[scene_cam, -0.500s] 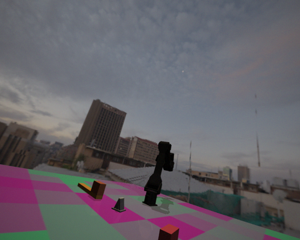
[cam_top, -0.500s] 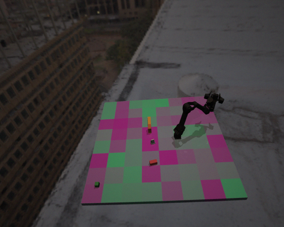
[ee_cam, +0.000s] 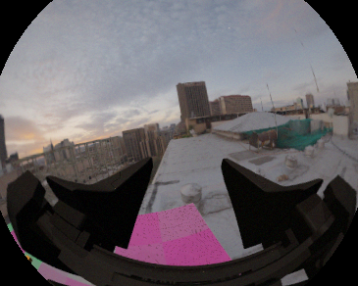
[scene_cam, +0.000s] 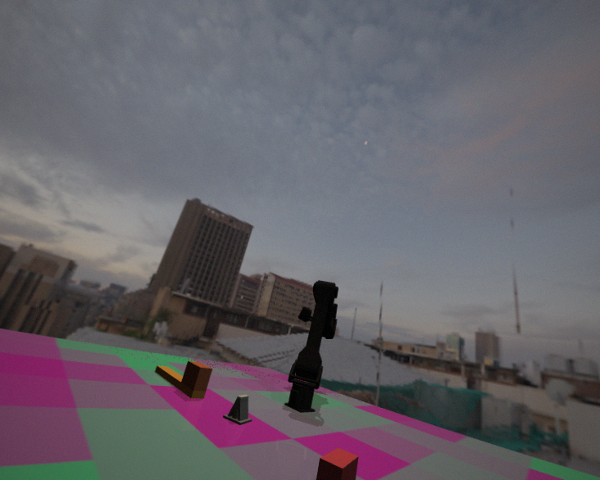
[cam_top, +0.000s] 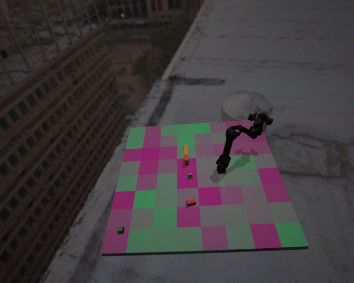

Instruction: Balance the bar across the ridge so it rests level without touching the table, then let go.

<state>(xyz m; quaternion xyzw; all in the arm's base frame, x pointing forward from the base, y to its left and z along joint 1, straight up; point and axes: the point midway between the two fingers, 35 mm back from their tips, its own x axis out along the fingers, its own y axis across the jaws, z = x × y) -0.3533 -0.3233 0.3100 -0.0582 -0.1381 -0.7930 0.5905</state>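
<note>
Claw [cam_top: 260,117] hangs partly open and empty, raised beyond the checkered desk [cam_top: 159,237] edge, well apart from the orange bar [cam_top: 185,154] lying flat near the small grey ridge [cam_top: 189,176].

1. The table [cam_top: 159,240] under me is a flat square board, checkered in pink, green and grey squares.
2. The orange bar [cam_top: 185,154] lies flat on it, near the far side, with its darker brown end toward the ridge.
3. The small grey ridge [cam_top: 189,176] stands upright just beside that end, apart from the bar.
4. A red block [cam_top: 190,201] lies nearer to the front, in line with the ridge.
5. A small green cube [cam_top: 120,229] sits well apart, near the front left corner.
6. My arm base [cam_top: 221,167] stands on the board, to the right of the ridge.
</note>
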